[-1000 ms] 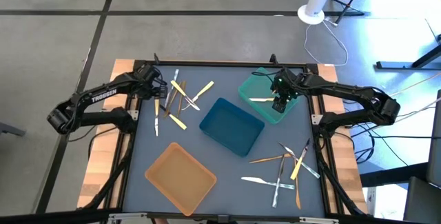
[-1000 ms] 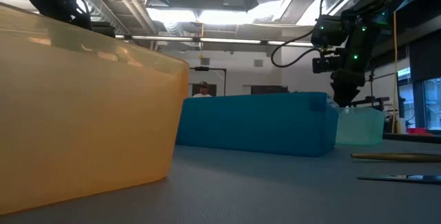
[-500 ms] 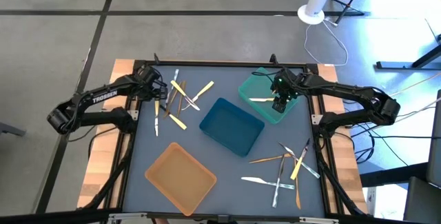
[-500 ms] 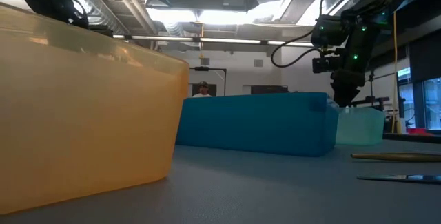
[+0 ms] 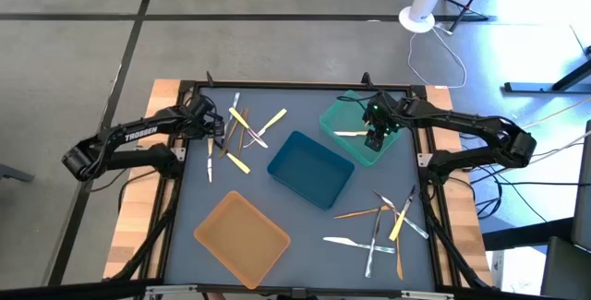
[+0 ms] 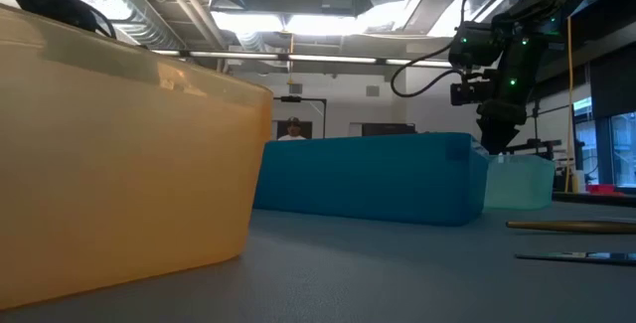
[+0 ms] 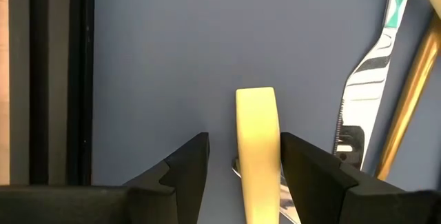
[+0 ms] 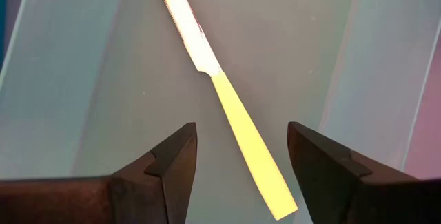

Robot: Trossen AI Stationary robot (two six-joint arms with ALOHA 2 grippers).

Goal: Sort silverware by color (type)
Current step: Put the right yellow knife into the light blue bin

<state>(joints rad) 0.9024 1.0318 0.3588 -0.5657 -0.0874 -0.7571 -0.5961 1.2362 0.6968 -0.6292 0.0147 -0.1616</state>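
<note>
We see the left gripper [image 5: 211, 132] low over the dark blue-grey table mat [image 5: 286, 235] at its left edge, beside the left cluster of thin plastic silverware [image 5: 245, 132]; in the left wrist view its fingers [image 7: 182, 165] stand spread on either side of a pale yellow plastic handle [image 7: 258, 148] that lies on the mat, and we cannot tell whether they touch it; just beside it lie a silvery serrated knife [image 7: 362, 103] and a gold-brown handle [image 7: 408, 93].

The right gripper [image 5: 373, 138] hangs over the teal rectangular plastic tray [image 5: 334, 120] near the table's far right corner; its fingers [image 8: 169, 165] are spread apart with nothing between them; under them, flat on the tray's floor, lies a yellow-handled plastic knife [image 8: 227, 110] with a pale serrated blade.

The blue rectangular tray [image 5: 310, 168] sits at the middle of the mat; the orange rectangular tray [image 5: 242, 235] sits nearer the front edge; a second scatter of yellow, gold-brown and silver cutlery [image 5: 383, 226] lies at the front right, well apart from the first.
</note>
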